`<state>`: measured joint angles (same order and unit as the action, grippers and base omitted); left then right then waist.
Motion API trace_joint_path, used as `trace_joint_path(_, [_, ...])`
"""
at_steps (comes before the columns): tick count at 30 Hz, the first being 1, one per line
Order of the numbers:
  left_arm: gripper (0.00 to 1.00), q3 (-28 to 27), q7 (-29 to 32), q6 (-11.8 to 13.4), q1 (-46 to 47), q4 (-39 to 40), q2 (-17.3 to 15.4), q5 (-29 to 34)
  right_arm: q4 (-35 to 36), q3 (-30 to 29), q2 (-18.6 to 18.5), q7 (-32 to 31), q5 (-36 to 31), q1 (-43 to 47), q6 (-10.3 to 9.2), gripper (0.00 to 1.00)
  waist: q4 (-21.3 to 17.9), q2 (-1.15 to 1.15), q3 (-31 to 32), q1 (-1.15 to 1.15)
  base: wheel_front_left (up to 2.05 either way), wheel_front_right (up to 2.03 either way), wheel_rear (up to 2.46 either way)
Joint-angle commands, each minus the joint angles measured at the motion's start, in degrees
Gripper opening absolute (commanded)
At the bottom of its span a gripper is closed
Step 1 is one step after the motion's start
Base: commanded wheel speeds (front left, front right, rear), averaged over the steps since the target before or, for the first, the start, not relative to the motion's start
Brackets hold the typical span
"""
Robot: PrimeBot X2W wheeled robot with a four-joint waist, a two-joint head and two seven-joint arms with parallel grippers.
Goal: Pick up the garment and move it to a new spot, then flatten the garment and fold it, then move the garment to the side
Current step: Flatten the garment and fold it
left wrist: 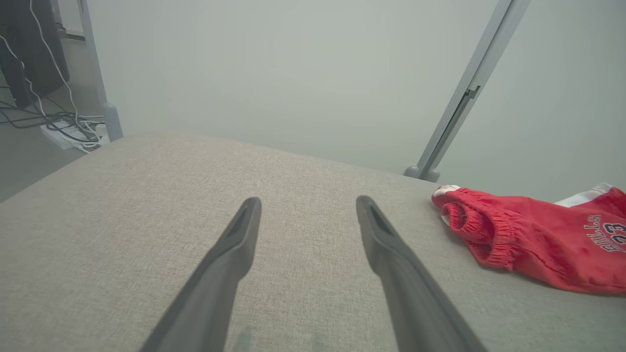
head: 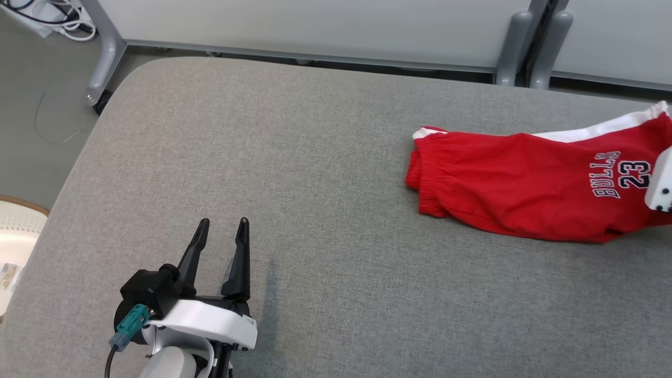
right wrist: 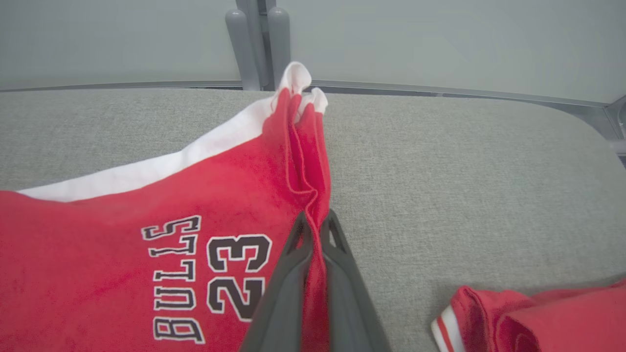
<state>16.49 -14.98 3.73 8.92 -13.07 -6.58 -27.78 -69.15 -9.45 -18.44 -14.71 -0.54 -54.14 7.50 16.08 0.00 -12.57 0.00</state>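
The garment (head: pixel 530 184) is a pair of red shorts with white trim and "BULLS 23" printed on one leg, lying on the right of the grey padded table (head: pixel 325 220). Its elastic waistband (left wrist: pixel 477 225) points toward the left gripper. My right gripper (right wrist: pixel 315 222) is shut on a bunched fold of the shorts' leg edge (right wrist: pixel 303 146), which rises between the fingers. A white part of the right arm (head: pixel 660 184) shows at the head view's right edge. My left gripper (head: pixel 223 233) stands open over bare table at the lower left, well apart from the shorts.
A grey partition wall with metal posts (head: pixel 517 47) runs behind the table. Cables and a power strip (left wrist: pixel 63 132) lie on the floor at the far left. A pale round object (head: pixel 16 236) sits off the table's left edge. More red fabric (right wrist: pixel 538 318) lies beside the right gripper.
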Motion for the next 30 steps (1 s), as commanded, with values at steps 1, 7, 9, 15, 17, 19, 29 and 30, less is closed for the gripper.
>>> trace_joint_path(1, [1.00,0.2,-0.1,-0.1,-0.1,-0.1,-0.3,-0.3,1.0,-0.8,-0.8,-0.7,-1.0,1.4,-0.01,0.00,-0.7,0.00,0.8,0.00,0.00,0.00,0.00])
trace_joint_path(7, [1.00,0.7,0.1,0.2,-0.7,-0.1,-0.1,-0.5,5.6,-2.5,-0.2,-0.8,-3.3,3.6,-0.01,0.00,-1.5,0.00,1.7,0.00,0.00,0.00,0.00])
trace_joint_path(9, [1.00,0.8,0.2,0.2,-0.9,-0.1,-0.2,-0.5,7.7,-2.7,1.1,-1.0,-3.9,3.8,-0.01,0.00,-1.7,0.00,1.8,0.00,0.00,0.00,0.00])
trace_joint_path(15, [1.00,1.2,0.3,-0.1,-0.3,-0.3,-0.5,-0.7,12.9,0.2,7.9,-3.7,-4.0,3.6,-0.01,0.00,-1.2,0.00,2.4,0.00,0.00,0.00,0.00])
trace_joint_path(17, [1.00,1.2,0.3,-0.1,-0.3,-0.3,-0.5,-0.7,13.7,1.1,9.3,-4.2,-3.5,3.6,-0.01,0.00,-1.0,0.00,2.4,0.00,0.00,0.00,0.00])
trace_joint_path(19, [1.00,1.3,0.3,-0.2,-0.7,-0.3,-0.4,-1.1,15.3,3.3,11.3,-4.6,-2.5,3.7,0.00,0.00,-0.7,0.00,2.5,0.00,0.00,0.00,0.00])
trace_joint_path(29, [1.00,2.2,0.2,-0.7,-0.6,-1.4,0.5,-1.7,18.4,10.3,15.3,-7.9,4.6,4.8,-0.01,0.00,1.4,0.00,2.1,0.00,0.00,0.00,0.00])
trace_joint_path(30, [1.00,2.3,0.1,-0.7,-0.5,-1.5,0.5,-1.7,18.4,10.8,15.3,-8.0,5.1,4.9,-0.01,0.00,1.6,0.00,2.1,0.00,0.00,0.00,0.00])
